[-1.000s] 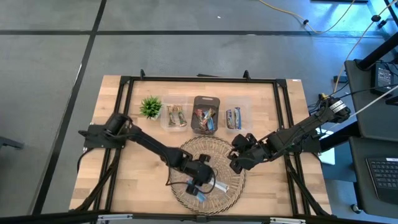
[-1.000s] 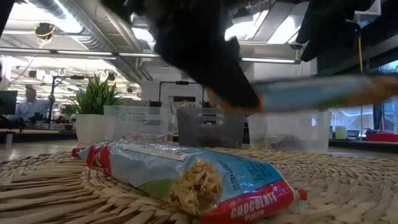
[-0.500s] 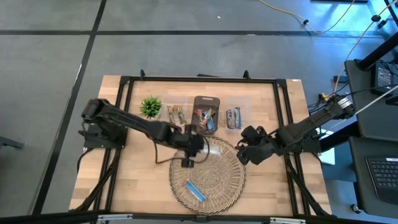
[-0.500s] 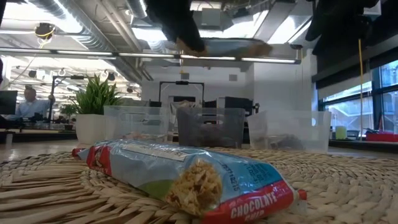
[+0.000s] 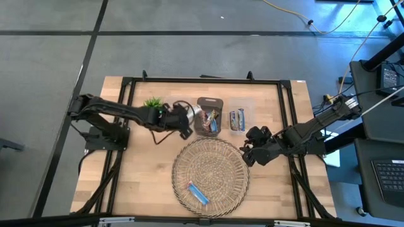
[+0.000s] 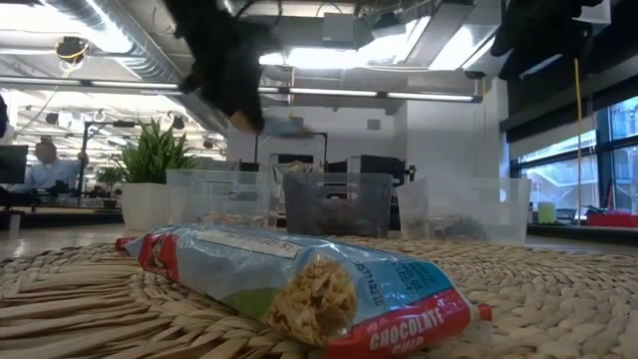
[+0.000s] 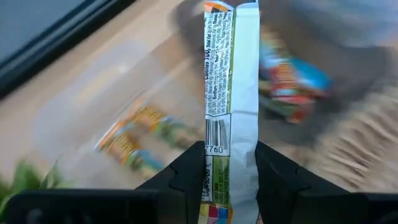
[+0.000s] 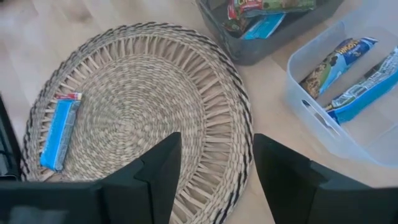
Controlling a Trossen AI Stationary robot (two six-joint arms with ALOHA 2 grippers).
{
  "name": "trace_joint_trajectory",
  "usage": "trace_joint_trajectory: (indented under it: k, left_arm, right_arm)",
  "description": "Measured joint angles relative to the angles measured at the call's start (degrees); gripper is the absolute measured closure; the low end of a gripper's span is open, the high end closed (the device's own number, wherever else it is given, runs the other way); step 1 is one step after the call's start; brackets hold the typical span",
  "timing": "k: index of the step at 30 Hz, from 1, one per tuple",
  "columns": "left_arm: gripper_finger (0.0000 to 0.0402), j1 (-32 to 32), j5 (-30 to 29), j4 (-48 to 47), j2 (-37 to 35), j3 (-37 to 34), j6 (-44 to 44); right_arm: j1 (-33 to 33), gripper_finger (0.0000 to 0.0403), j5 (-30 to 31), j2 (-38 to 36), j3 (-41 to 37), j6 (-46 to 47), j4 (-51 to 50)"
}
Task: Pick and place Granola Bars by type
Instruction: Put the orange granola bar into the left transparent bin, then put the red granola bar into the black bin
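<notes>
Low view, nearest first: one blue granola bar (image 6: 299, 289) with a red "CHOCOLATE" end lies flat on the woven mat (image 6: 558, 299), alone there. High view puts it on the mat's near-left part (image 5: 198, 193).

Behind the mat, a row of three bins on the wooden table (image 5: 145, 183): clear left bin (image 5: 177, 118), dark middle bin (image 5: 207, 117), clear right bin (image 5: 241, 118). Potted plant (image 5: 153, 108) stands just left of the left bin.

Left gripper (image 7: 229, 163) is up in the air over the gap between left and middle bins, fingers clamped on a white-and-green wrapped bar (image 7: 228, 93), barcode side facing the camera, bar sticking out lengthwise from the fingers. Under it, left wrist view shows green-tan bars (image 7: 140, 134) in the left bin and red-multicolour bars (image 7: 289, 84) in the dark bin, blurred.

Right gripper (image 8: 214, 165) hangs up in the air at the mat's right edge, near the right bin, fingers spread apart, nothing between them. Right wrist view: two blue bars (image 8: 351, 78) lying side by side in the right bin, and mixed bars in the dark bin's corner.

Far background in low view: a person (image 6: 45, 165) seated at a desk, left side of the room.
</notes>
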Motion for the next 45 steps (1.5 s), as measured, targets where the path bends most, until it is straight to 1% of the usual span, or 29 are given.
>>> trace_joint_trajectory:
  k: [6, 9, 11, 14, 19, 32, 37, 42, 45]
  left_arm:
    - [0.0295, 4.71, -1.95, 0.99, 0.48, -7.27, -14.28]
    - [0.0295, 6.3, -1.05, 3.78, 0.53, -10.59, -17.33]
    - [0.0294, 6.77, 0.26, 6.47, 0.53, -12.37, -17.57]
    - [0.0295, 7.28, 1.75, 7.97, 0.53, -13.54, -17.69]
    - [0.0293, 7.59, 1.67, 10.32, 0.75, -15.11, -18.12]
    - [0.0287, 7.53, 2.02, 10.93, 0.75, -15.14, -18.03]
    - [0.0274, 7.5, 2.08, 10.98, 0.75, -15.14, -18.9]
    - [0.0246, 7.5, 1.85, 12.78, 0.75, -15.14, -18.83]
    - [0.0228, 7.5, 2.12, 13.39, 0.66, -14.0, -15.36]
  right_arm:
    - [0.02, 0.0201, -0.02, 0.0, -0.01, 0.01, -0.04]
    - [0.02, 0.0201, -0.02, 0.0, -0.01, -0.15, -0.05]
    - [0.03, 0.0201, -0.02, 0.0, 0.0, -0.8, -0.05]
    - [0.02, 0.0201, -0.02, 0.0, 0.0, -1.42, -0.03]
    - [0.02, 0.0201, -0.02, 0.0, 0.0, -1.44, 0.0]
    - [0.04, 0.0201, -0.08, 0.0, -0.01, -1.44, 0.79]
    - [0.08, 0.0201, -0.17, 0.0, 0.0, -1.46, 1.28]
    - [0.07, 0.0201, -0.19, 0.0, -0.01, -1.44, 2.07]
    - [0.07, 0.0201, -0.19, 0.0, -0.01, -1.85, 3.61]
